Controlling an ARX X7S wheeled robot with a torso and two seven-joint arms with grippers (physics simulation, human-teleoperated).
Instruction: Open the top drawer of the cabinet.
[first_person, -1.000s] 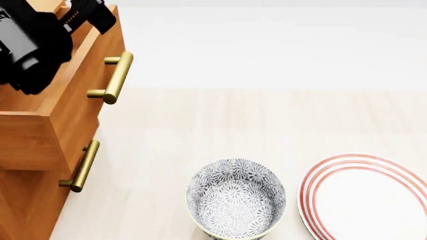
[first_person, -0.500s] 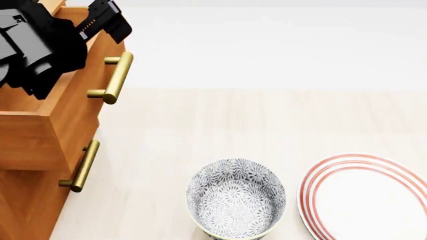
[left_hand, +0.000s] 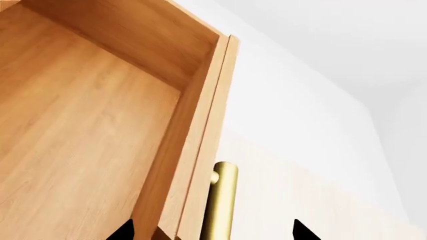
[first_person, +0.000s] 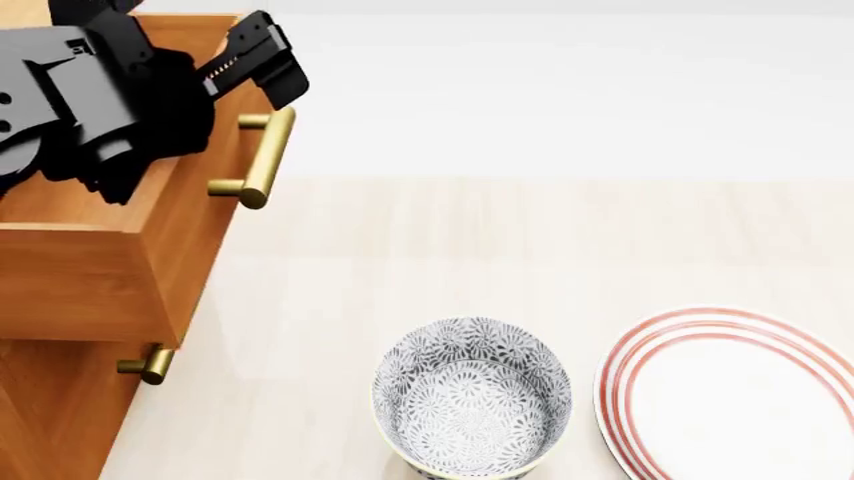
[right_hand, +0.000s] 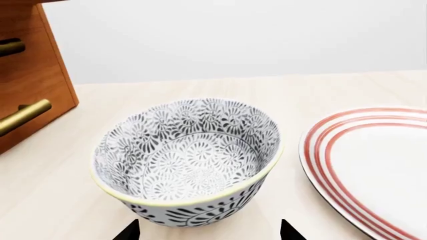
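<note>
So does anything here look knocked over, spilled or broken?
Nothing stands out. The top drawer juts out of the cabinet, but the task is to open it. The bowl sits upright and empty beside the plate, both intact on the table.

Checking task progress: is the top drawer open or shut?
Open. The top drawer juts out over the lower drawer's handle, and the left wrist view looks into its empty box.
</note>
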